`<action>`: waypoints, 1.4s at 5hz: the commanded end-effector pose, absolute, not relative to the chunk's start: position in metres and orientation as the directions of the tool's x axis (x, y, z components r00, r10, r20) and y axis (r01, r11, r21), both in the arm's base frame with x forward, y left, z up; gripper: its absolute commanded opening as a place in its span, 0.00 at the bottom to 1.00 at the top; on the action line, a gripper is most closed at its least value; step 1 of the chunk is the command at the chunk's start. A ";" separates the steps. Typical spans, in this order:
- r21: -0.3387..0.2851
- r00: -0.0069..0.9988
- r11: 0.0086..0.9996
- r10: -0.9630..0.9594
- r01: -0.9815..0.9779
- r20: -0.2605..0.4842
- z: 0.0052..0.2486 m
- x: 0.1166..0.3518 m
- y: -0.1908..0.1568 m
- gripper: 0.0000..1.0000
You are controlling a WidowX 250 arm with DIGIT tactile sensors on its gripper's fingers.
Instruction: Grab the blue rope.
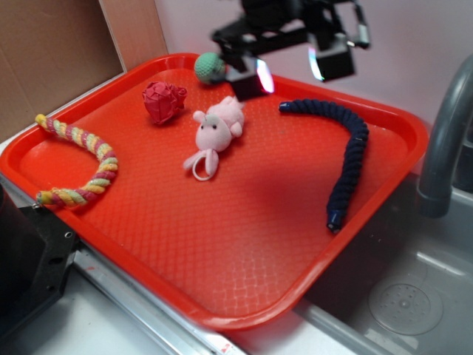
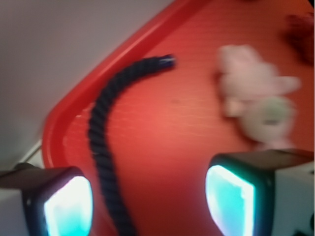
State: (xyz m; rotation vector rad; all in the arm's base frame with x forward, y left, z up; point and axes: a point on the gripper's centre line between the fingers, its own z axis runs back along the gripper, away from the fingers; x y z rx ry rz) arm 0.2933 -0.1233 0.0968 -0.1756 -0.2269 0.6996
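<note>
The blue rope (image 1: 347, 151) is a thick navy twisted rope lying in a curve on the right part of the red tray (image 1: 244, 266). In the wrist view the blue rope (image 2: 106, 147) runs from the tray's corner down past the left fingertip. My gripper (image 1: 292, 70) hangs in the air above the back of the tray, near the rope's upper end. Its jaws stand wide apart with glowing cyan pads (image 2: 229, 199) and nothing between them. My gripper (image 2: 147, 201) looks down on bare tray, with the rope just inside the left pad.
A pink plush toy (image 1: 216, 132), a red ball (image 1: 163, 100), a green knitted ball (image 1: 209, 66) and a pink, yellow and green rope (image 1: 81, 159) lie on the tray. A grey faucet (image 1: 442, 140) and sink (image 1: 403, 296) stand right of it.
</note>
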 end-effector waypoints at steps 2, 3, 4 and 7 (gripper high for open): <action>-0.204 0.774 0.783 0.617 -0.587 0.140 0.056 0.340 -0.146 1.00; -0.165 0.786 0.795 0.604 -0.584 0.127 0.041 0.346 -0.148 1.00; -0.156 0.795 0.803 0.594 -0.576 0.123 0.032 0.349 -0.151 1.00; -0.162 0.774 0.785 0.618 -0.598 0.136 0.050 0.335 -0.144 0.00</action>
